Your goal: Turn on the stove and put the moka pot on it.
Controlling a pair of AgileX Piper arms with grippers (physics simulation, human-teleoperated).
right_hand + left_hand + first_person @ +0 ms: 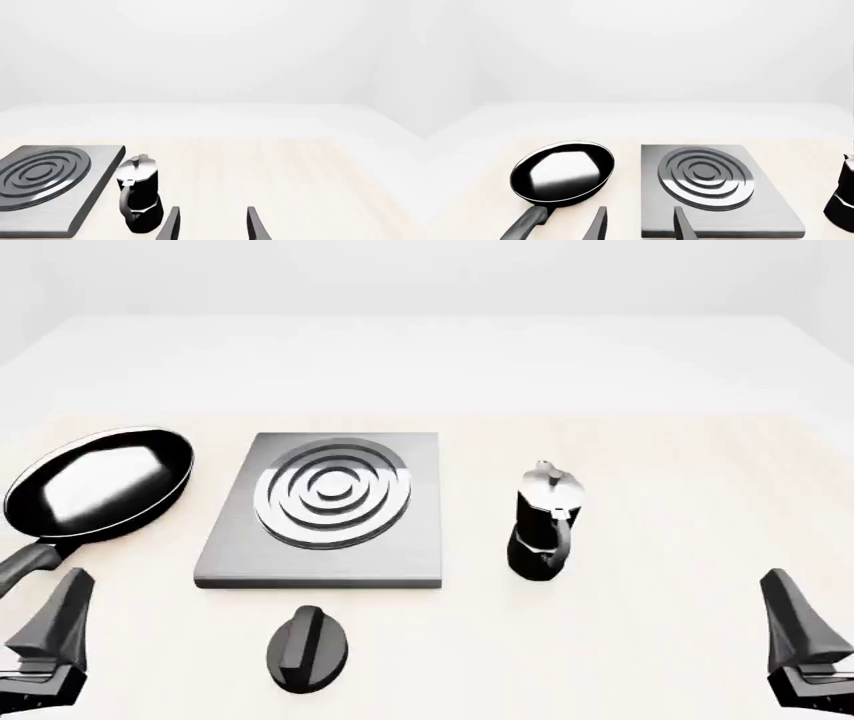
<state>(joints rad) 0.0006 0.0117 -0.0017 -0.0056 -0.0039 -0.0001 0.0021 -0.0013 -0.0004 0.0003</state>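
Gleaming ringed burner on grey stove point(400, 555), faceted moka pot point(543, 525) beside, both pincers released

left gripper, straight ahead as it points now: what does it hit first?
Probably the stove: the left gripper looks open, and its line meets the slab's near left edge, with the frying pan off to one side. Depth is unclear.

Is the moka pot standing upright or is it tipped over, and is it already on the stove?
Upright: the moka pot stands on its base, silver lid on top. It is not on the stove; it rests on the table beside it.
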